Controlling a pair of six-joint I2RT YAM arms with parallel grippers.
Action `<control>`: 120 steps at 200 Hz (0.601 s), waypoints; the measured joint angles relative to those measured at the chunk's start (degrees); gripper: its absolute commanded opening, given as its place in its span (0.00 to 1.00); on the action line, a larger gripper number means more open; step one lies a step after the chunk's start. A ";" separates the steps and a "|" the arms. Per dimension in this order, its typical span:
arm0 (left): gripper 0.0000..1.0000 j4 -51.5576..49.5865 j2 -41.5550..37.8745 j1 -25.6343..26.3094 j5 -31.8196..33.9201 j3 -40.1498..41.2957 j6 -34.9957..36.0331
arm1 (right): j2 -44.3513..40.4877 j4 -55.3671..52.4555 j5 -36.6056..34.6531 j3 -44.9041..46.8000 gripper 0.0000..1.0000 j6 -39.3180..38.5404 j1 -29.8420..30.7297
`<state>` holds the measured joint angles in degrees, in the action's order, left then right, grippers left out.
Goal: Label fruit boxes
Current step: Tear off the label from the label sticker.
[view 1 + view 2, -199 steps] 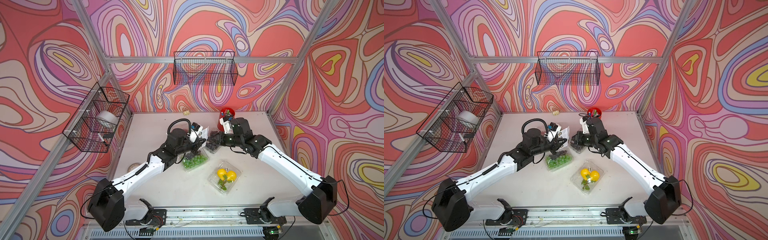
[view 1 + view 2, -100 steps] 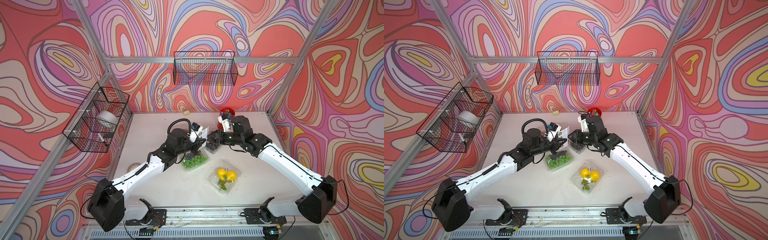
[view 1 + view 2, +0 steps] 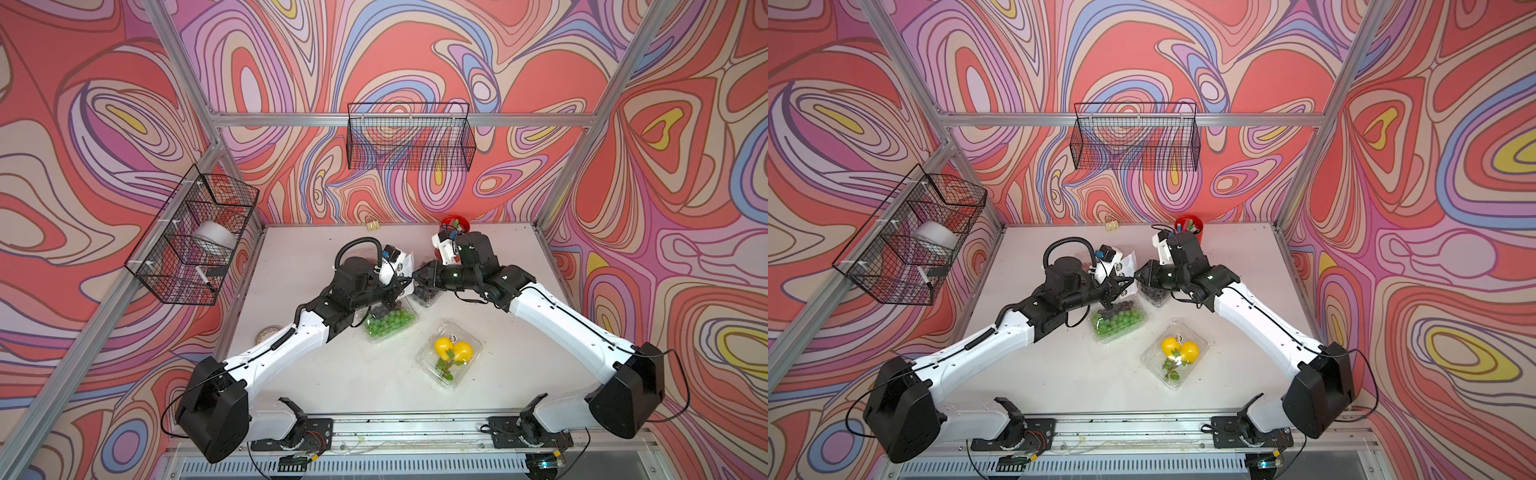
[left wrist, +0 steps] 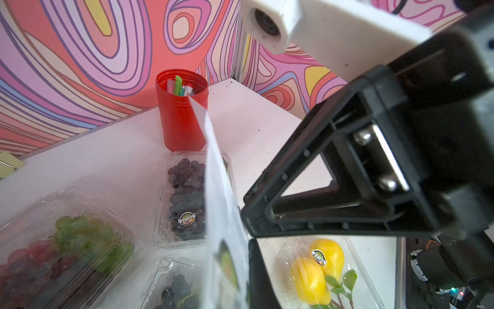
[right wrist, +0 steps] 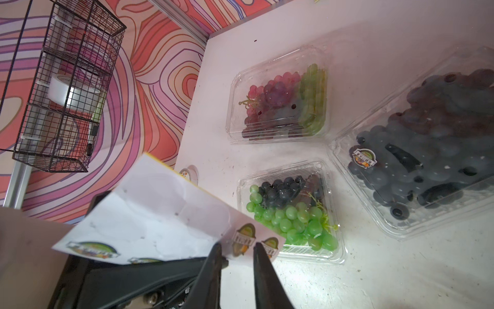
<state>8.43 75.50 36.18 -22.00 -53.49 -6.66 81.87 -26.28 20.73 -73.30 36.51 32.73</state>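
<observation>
Four clear fruit boxes lie on the white table: lemons (image 3: 451, 353), green-and-dark grapes (image 3: 388, 322), dark purple grapes (image 5: 427, 149) and red-green grapes (image 5: 278, 104). The lemon and dark purple boxes each carry a round sticker. My left gripper (image 3: 405, 284) is shut on the lower edge of a white sticker sheet (image 5: 160, 219), holding it upright above the grape boxes. My right gripper (image 5: 238, 248) meets it from the right. Its jaws stand slightly apart, either side of a sticker at the sheet's corner. In both top views the left arm hides the red-green box.
A red pen cup (image 3: 455, 224) stands at the back right, just behind my right wrist. A wire basket (image 3: 195, 241) on the left wall holds a tape roll and a marker. Another wire basket (image 3: 409, 137) hangs on the back wall. A small round lid (image 3: 266, 332) lies by the left edge.
My right gripper has gone from shut to slightly open and edged left up to the sheet. The left arm and sheet have stayed put.
</observation>
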 measured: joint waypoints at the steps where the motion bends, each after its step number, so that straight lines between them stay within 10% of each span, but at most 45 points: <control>1: 0.00 0.00 0.00 0.00 0.02 0.00 0.00 | 0.02 0.00 0.00 0.00 0.22 -0.02 0.00; 120: 0.00 0.00 0.00 0.02 0.00 0.00 0.07 | 1.03 -0.13 -0.02 -0.70 0.06 -0.22 0.00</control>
<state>8.43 75.50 36.21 -22.00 -53.49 -6.59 82.89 -26.41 20.71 -74.00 36.29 32.73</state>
